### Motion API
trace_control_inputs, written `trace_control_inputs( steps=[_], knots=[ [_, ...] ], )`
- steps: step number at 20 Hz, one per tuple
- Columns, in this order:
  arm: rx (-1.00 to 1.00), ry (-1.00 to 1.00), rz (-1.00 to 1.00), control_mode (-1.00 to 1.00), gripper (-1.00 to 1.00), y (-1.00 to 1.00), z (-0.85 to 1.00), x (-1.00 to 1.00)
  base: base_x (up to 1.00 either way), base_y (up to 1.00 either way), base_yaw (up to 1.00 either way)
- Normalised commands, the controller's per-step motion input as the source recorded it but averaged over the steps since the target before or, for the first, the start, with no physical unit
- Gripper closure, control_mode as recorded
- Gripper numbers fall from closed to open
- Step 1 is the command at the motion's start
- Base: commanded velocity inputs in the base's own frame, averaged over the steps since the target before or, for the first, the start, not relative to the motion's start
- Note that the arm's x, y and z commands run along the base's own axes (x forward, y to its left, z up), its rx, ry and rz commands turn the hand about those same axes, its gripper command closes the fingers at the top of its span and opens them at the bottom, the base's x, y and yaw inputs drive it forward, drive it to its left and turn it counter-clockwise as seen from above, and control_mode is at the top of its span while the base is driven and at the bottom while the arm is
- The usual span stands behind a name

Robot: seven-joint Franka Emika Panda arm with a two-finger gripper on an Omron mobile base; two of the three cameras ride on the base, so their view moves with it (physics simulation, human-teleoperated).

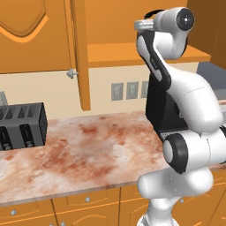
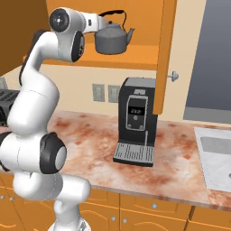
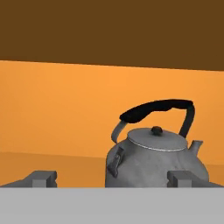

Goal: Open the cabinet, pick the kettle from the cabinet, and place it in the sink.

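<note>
The cabinet (image 2: 145, 23) stands open, its right door (image 2: 164, 58) swung out edge-on. The grey kettle (image 2: 113, 39) with a black arched handle sits upright on the cabinet shelf (image 2: 135, 63). My gripper (image 2: 95, 25) is at shelf height just left of the kettle. In the hand view the kettle (image 3: 157, 159) is close ahead, and the open gripper (image 3: 113, 179) straddles its left part. One of the fingertips (image 3: 42, 178) stands well clear on the left, the other overlaps the kettle's right side. Nothing is held. The sink (image 2: 217, 155) lies at the counter's far right.
A black coffee machine (image 2: 135, 122) stands on the marble counter (image 2: 90, 135) directly under the shelf. A dark toaster (image 1: 22, 126) sits at the left. The left door (image 1: 26, 35) hangs open, its knob (image 1: 72, 73) beside a wooden post. Wall outlets (image 2: 98, 92) are behind.
</note>
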Motion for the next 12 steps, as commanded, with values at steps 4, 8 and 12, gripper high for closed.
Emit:
trace_control_inputs(
  steps=[4, 8, 12],
  knots=[
    [0.0, 0.0, 0.0, -1.0, -1.0, 0.0, 0.03, 0.36, 0.0, 0.0, 0.0],
    [0.0, 0.0, 0.0, -1.0, -1.0, 0.0, 0.0, 0.36, 0.0, 0.0, 0.0],
    [0.0, 0.0, 0.0, -1.0, -1.0, -0.01, 0.0, 0.34, 0.0, 0.0, 0.0]
  ],
)
